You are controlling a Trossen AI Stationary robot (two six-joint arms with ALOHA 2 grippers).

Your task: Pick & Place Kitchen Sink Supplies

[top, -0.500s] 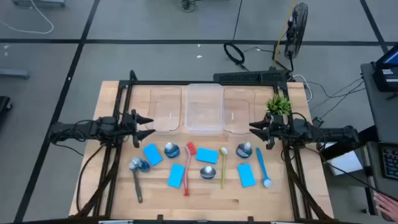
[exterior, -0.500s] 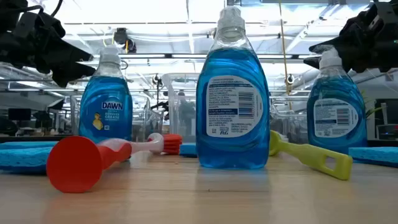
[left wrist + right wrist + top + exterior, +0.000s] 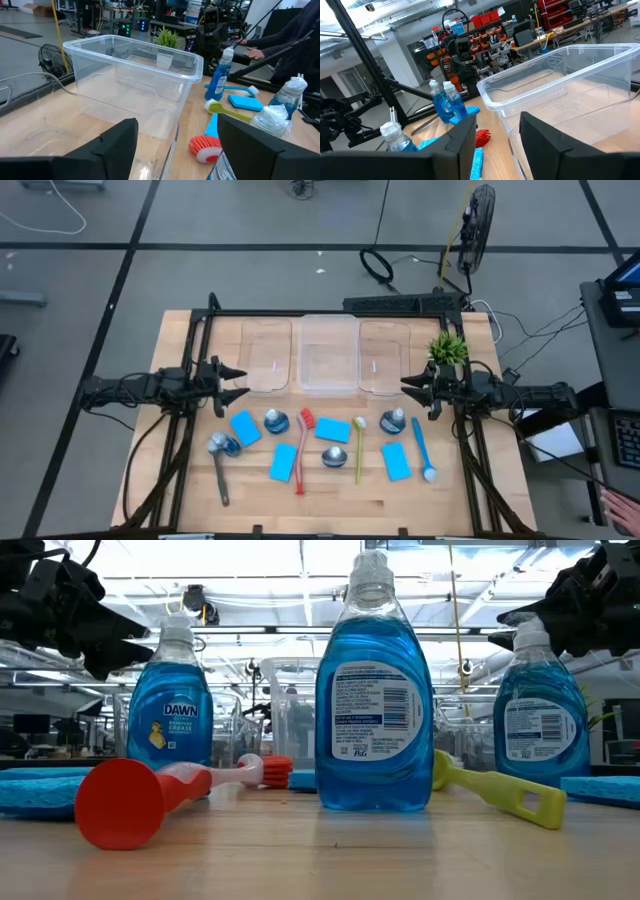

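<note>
The left gripper (image 3: 238, 383) hangs above the left side of the desk (image 3: 330, 495), its fingers (image 3: 117, 142) spread apart and holding nothing. The right gripper (image 3: 408, 388) hangs above the right side, pointing inward, its fingers (image 3: 462, 142) parted and empty as well. Three clear plastic bins (image 3: 328, 352) sit side by side along the far half of the desk, between the two grippers, and a small green plant (image 3: 448, 347) stands beside the rightmost bin.

The supplies lie in front of the bins. Four blue sponges (image 3: 244, 427) lie flat, with four blue dish soap bottles (image 3: 276, 420) standing among them. A red brush (image 3: 303, 450) lies near the middle, a yellow-green brush (image 3: 359, 448) to its right, a blue brush (image 3: 422, 450) farther right and a grey brush (image 3: 219, 468) at the left. In the low view, one soap bottle stands just behind the red brush's handle.
</note>
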